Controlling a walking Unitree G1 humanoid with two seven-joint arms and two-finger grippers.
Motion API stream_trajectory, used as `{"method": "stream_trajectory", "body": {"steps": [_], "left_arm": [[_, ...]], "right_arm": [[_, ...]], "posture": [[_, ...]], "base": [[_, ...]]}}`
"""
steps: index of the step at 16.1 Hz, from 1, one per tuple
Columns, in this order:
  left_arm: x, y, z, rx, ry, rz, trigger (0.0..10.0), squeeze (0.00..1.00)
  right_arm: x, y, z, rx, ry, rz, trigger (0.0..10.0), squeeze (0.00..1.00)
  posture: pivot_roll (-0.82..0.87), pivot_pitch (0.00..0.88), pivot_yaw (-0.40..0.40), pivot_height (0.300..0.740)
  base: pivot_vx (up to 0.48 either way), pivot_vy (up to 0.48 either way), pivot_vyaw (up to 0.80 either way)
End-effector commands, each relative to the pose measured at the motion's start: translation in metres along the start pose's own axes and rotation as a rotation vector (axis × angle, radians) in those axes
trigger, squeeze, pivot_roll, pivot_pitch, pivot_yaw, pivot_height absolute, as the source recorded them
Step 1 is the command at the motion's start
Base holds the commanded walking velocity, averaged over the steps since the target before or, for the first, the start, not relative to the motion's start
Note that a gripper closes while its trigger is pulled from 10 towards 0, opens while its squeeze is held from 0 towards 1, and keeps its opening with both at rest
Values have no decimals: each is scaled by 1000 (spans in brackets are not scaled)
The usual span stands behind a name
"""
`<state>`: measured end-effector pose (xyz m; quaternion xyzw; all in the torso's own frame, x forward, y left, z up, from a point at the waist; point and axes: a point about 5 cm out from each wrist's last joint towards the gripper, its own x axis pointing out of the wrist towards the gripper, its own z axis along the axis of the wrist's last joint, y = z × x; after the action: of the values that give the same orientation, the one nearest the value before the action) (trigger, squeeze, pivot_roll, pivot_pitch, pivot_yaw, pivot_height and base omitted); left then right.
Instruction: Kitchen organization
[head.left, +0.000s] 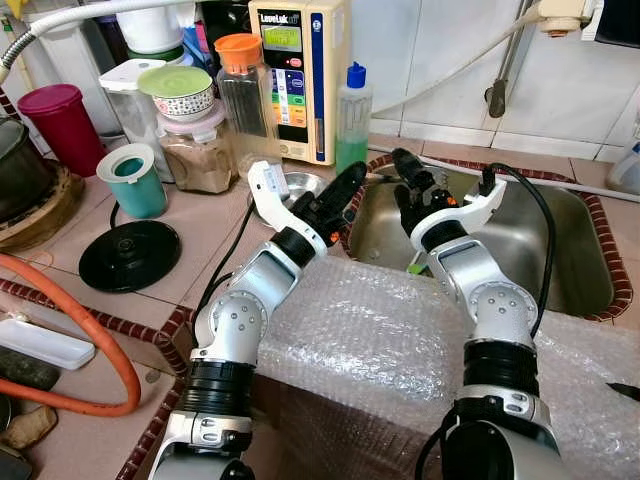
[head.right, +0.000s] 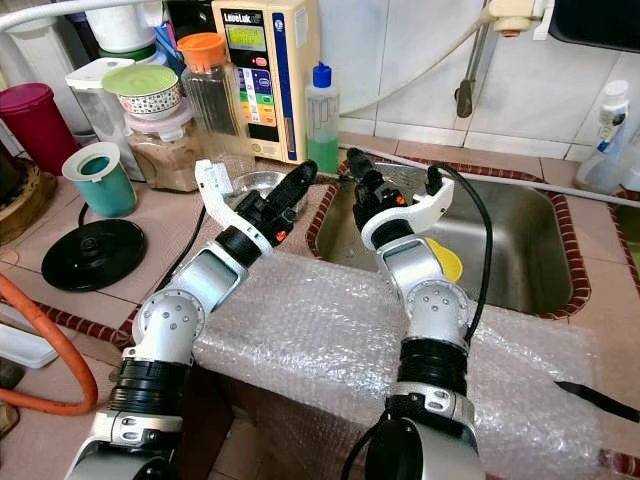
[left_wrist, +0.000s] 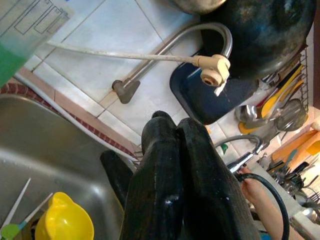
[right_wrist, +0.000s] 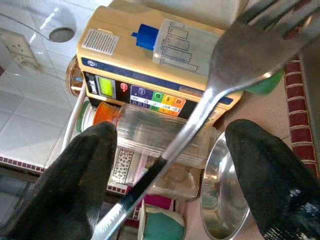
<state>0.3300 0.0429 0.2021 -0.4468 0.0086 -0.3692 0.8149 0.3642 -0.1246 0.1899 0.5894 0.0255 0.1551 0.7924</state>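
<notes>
Over the sink (head.left: 580, 260), the right pincer (right_wrist: 170, 165) spreads around a fork (right_wrist: 240, 65), beside the left pincer (head.left: 345, 190), pressed together.

Shiny metal fork (right_wrist: 235, 70), dull steel sink (head.left: 560, 250), crinkled bubble wrap (head.left: 370, 340)

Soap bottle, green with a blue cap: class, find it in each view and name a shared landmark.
Left eye view: soap bottle at the counter's back, beside the sink.
Right eye view: soap bottle, same place.
Left wrist view: cropped, green liquid showing.
Right wrist view: behind the fork.
Landmark: beige machine beside it.
</notes>
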Motion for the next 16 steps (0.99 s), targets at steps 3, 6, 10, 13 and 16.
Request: {"method": "stream_trajectory", "body": {"steps": [3, 6, 10, 13, 16], "left_arm": [[6, -13, -8, -75, -22, -35, 0, 0], [5, -11, -12, -111, -30, -23, 0, 0], [8, -15, -20, -156, -23, -27, 0, 0], [8, -15, -22, -167, -19, -24, 0, 0], [9, -12, -20, -165, -22, -14, 0, 0]], "right_arm": [[6, 4, 5, 4, -31, 5, 0, 0], [6, 1, 8, 11, -50, -12, 0, 0], [10, 4, 12, 12, -69, -11, 0, 0], [13, 7, 11, 19, -68, -6, 0, 0], [14, 9, 13, 25, -75, -5, 0, 0]], "posture": [[-12, 0, 62, 740], [-21, 0, 57, 740], [-32, 0, 48, 740], [-36, 0, 49, 740], [-36, 0, 56, 740]], "base": [[0, 0, 0], [0, 0, 0], [0, 0, 0], [0, 0, 0], [0, 0, 0]]}}
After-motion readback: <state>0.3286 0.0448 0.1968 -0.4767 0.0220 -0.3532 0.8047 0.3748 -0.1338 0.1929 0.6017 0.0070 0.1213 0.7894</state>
